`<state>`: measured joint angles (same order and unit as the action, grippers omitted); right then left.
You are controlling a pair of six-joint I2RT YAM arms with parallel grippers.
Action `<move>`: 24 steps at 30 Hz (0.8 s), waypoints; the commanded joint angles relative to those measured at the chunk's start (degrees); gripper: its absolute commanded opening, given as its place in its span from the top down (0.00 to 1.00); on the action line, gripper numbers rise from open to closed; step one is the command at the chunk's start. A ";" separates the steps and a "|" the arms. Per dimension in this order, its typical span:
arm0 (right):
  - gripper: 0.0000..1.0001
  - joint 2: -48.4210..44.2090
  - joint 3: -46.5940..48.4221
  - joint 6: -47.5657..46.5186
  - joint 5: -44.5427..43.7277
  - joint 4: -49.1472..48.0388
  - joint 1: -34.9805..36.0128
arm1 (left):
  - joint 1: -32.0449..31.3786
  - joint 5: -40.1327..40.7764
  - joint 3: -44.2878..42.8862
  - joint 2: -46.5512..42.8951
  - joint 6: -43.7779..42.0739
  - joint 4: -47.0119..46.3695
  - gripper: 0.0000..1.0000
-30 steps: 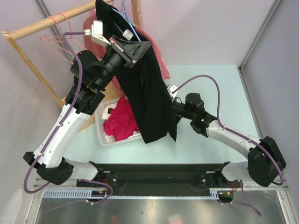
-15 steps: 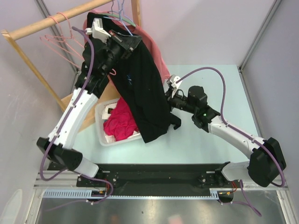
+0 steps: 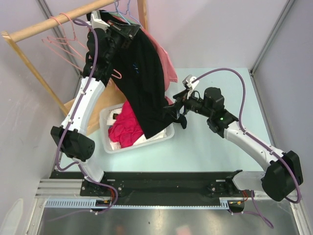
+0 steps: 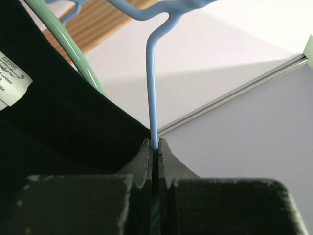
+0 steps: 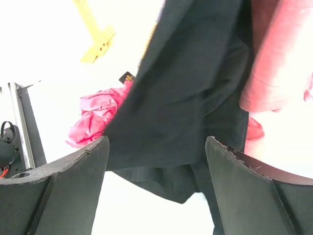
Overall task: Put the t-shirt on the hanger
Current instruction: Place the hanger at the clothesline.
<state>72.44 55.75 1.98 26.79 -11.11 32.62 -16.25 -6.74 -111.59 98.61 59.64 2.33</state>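
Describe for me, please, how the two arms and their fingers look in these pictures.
The left arm and right arm are white shells with black joints, each trailed by a purple cable. A small green light shows on the right arm. The fingers are matte black, broad and blocky, narrowing toward the tips.

- The t-shirt (image 3: 146, 83) hangs from the hanger (image 4: 152, 98) by the rail's (image 3: 49, 24) right end, hem over the bin (image 3: 164, 137).
- A crumpled garment (image 3: 126, 128) lies in the bin, left of the hem.
- The right gripper (image 3: 177, 115) sits just right of the hem.
- Another shirt (image 3: 167, 63) hangs behind.
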 commanded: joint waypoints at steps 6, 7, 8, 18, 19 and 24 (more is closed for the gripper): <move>0.14 -3.45 1.65 0.04 -0.86 1.53 -0.89 | 4.03 -1.26 -0.29 0.18 3.12 -9.53 1.00; 0.14 -3.71 1.47 -0.13 -0.68 1.53 -0.98 | 4.29 -1.17 -0.21 0.44 3.20 -9.27 1.00; 0.14 -3.89 1.38 -0.05 -0.68 1.71 -0.89 | 4.65 -1.08 -0.12 0.62 3.29 -8.75 1.00; 0.13 -4.86 0.77 -0.05 -1.03 1.97 -1.07 | 5.88 0.33 4.89 0.88 4.08 -6.72 1.00; 0.13 -4.77 0.85 -0.13 -0.95 1.97 -1.07 | 5.97 0.50 5.50 0.88 4.26 -6.64 0.99; 0.12 -5.21 0.86 -0.48 -1.03 2.59 -0.98 | 6.32 0.07 6.65 0.53 3.04 -7.25 0.76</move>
<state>69.17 55.75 1.93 26.28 -8.10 31.75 -10.74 -6.61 -104.77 100.14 63.59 -0.32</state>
